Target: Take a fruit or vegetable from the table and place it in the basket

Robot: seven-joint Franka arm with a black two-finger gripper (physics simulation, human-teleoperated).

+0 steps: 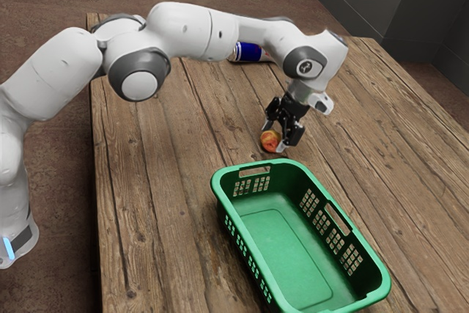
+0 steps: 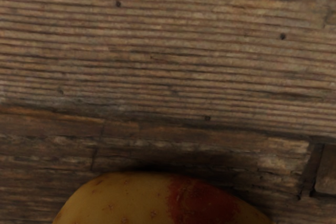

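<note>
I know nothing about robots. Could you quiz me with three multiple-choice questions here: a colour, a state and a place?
1. What colour is the basket?
A) Blue
B) White
C) Green

2. How does it stand?
A) Upright
B) Upside down
C) On its side

3. Where is the fruit?
A) Inside the basket
B) At the gripper, outside the basket
C) On the robot's base

Key:
1 C: its rim and walls are green.
2 A: its opening faces up, showing the inner floor.
3 B: it sits down by the gripper, beyond the basket's rim.
</note>
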